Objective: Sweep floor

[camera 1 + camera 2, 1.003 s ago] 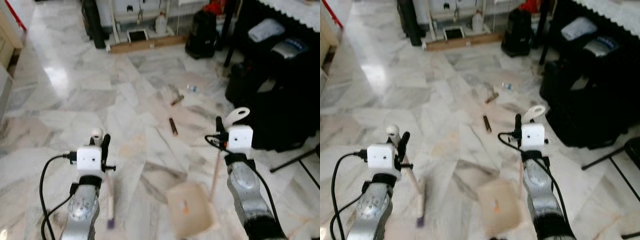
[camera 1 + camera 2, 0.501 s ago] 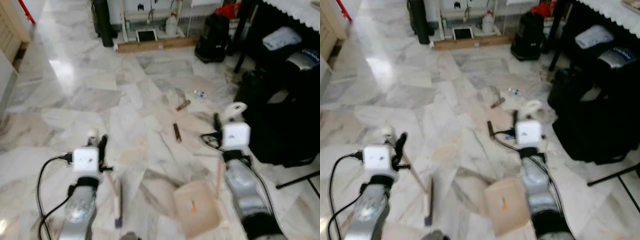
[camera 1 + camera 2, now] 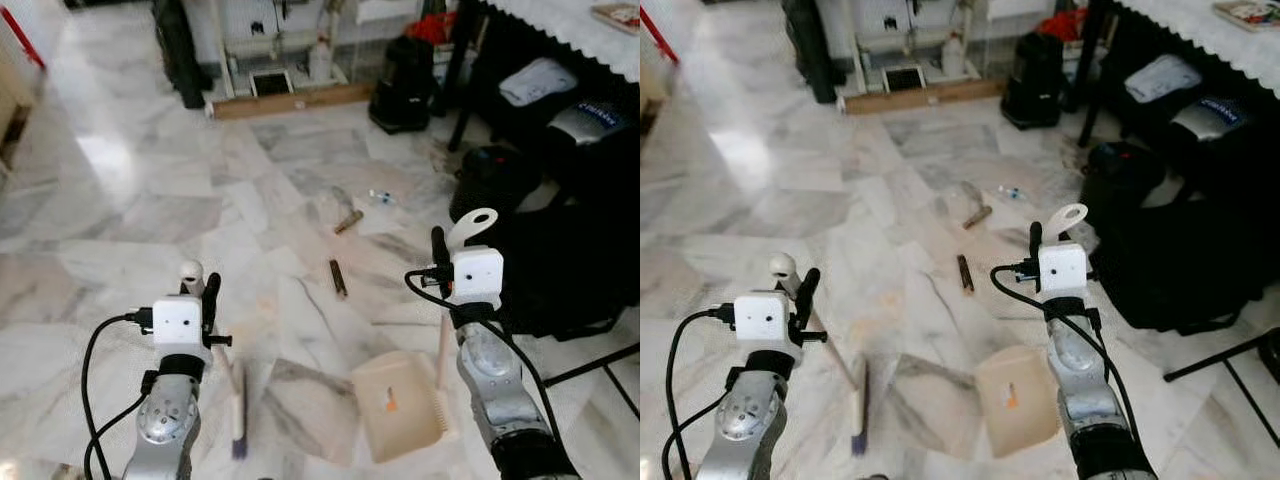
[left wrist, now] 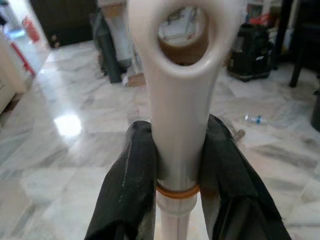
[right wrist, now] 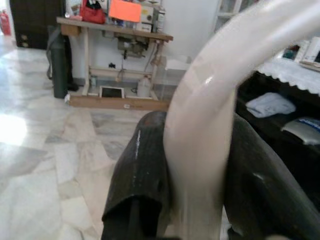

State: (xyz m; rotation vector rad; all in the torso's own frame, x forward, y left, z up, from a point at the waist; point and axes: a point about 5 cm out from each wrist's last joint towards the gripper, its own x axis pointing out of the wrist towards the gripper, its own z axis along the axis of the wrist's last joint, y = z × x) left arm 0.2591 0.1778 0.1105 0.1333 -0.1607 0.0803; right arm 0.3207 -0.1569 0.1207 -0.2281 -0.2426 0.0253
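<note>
Two grippers at work on a marble floor [image 3: 130,200]: the left gripper [image 4: 177,165] clamps the broom [image 3: 236,412] handle, the right gripper [image 5: 195,175] clamps the dustpan [image 3: 398,405] handle, litter [image 3: 338,277] lying just ahead.

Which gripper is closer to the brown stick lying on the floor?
Right. The right gripper is high above the floor, off to the brown stick's right; the left gripper is farther off, to the stick's left.

Open marble floor [image 3: 150,200] ahead and left; black bags [image 3: 560,250] block right.
</note>
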